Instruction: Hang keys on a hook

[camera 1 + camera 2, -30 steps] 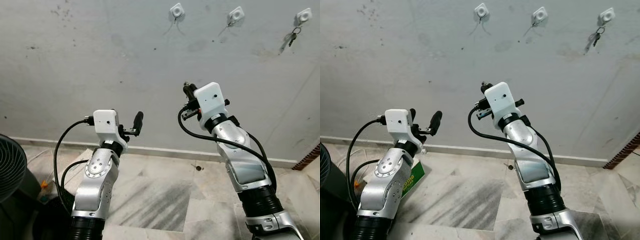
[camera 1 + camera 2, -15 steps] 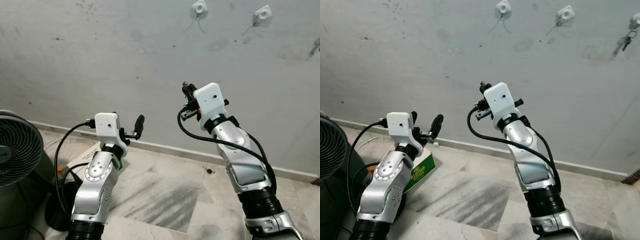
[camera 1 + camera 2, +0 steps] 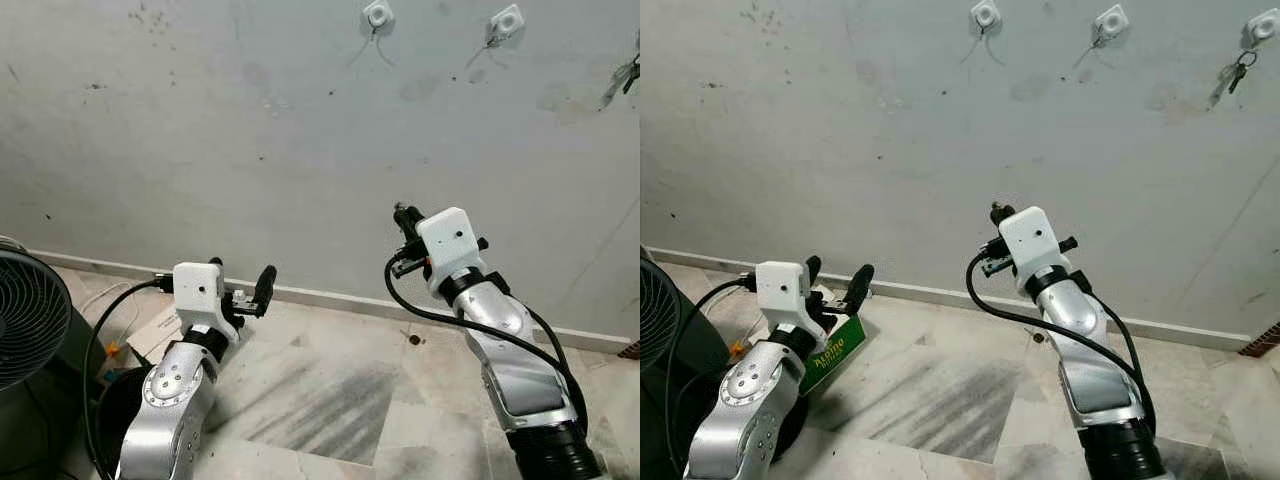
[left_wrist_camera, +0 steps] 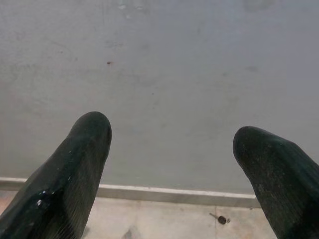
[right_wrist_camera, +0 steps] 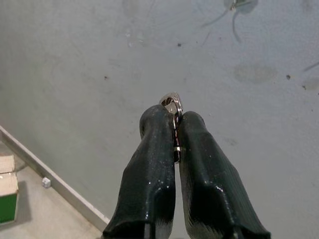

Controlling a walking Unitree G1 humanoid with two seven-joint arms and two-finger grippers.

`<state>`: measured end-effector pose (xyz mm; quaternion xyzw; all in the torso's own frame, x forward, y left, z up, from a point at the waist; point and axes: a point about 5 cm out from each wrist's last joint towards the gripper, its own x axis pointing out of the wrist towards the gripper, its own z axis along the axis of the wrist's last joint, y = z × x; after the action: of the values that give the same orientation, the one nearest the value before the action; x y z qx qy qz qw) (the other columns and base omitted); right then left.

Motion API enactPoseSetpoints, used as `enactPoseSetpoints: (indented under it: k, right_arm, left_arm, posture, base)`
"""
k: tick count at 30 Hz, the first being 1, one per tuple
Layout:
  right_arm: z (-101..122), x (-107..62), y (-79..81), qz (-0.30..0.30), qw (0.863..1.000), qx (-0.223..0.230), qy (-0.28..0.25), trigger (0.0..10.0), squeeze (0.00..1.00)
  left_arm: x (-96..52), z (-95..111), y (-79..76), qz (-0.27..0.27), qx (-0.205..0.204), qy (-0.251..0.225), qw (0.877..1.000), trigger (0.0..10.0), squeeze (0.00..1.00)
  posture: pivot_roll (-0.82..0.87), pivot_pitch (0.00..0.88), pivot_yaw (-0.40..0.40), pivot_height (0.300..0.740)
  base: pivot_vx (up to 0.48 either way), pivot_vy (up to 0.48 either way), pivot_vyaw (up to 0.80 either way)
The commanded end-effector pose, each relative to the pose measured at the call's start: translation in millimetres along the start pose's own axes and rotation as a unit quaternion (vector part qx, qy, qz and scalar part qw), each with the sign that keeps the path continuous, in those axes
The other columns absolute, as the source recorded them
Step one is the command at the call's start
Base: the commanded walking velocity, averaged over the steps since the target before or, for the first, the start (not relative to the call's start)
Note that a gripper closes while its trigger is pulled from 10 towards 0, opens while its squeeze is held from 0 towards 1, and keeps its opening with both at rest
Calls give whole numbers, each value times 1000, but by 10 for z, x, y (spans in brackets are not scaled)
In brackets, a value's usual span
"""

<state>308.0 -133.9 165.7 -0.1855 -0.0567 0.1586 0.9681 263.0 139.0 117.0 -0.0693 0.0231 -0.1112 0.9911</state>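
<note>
Three white hooks sit high on the grey wall: the left hook (image 3: 985,14), the middle hook (image 3: 1109,21) and the right hook (image 3: 1262,28). A bunch of keys (image 3: 1230,77) hangs from the right one. My right gripper (image 5: 173,115) is shut on a silver key ring (image 5: 172,106), which pokes out between its fingertips. It is held up in front of the wall (image 3: 403,212), well below the hooks. My left gripper (image 4: 169,134) stands open and empty lower on the left (image 3: 836,273), pointing at the wall.
A black fan (image 3: 25,320) stands at the far left. A green and white box (image 3: 830,345) lies on the marble floor by the skirting. A small dark object (image 3: 413,340) lies on the floor near the wall.
The camera swung left, then slightly back right. Both arms have dropped lower in the view. The right gripper stays shut on the key ring and the left stays open.
</note>
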Motion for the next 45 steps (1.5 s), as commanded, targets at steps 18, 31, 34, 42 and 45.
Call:
enactPoseSetpoints:
  k: [18, 31, 34, 42, 45]
  right_arm:
    - [-119, -329, 1, 15, 999, -15, 29, 10000, 0]
    - [-116, -343, -15, 20, 999, -19, 30, 10000, 0]
    - [-110, -344, -13, 17, 999, -20, 28, 10000, 0]
    - [-91, -335, -9, 14, 999, -19, 24, 10000, 0]
    - [-91, -332, -5, 15, 999, -19, 24, 10000, 0]
  left_arm:
    - [-203, -18, 76, -5, 9, 19, 1000, 10000, 0]
    - [-208, -22, 66, -7, 10, 23, 1000, 10000, 0]
    - [-204, -27, 64, -9, 10, 25, 1000, 10000, 0]
    - [-176, -24, 35, -16, 8, 22, 1000, 10000, 0]
    - [-169, -17, 27, -17, 5, 20, 1000, 10000, 0]
  posture:
    - [-33, 62, 33, 740]
    - [-34, 55, 31, 740]
    - [-34, 55, 31, 740]
    - [-33, 52, 30, 740]
    - [-34, 48, 29, 740]
  base:
    - [307, 125, 0]
    - [333, 293, 0]
    - [329, 290, 0]
    - [115, 73, 0]
    - [0, -144, 0]
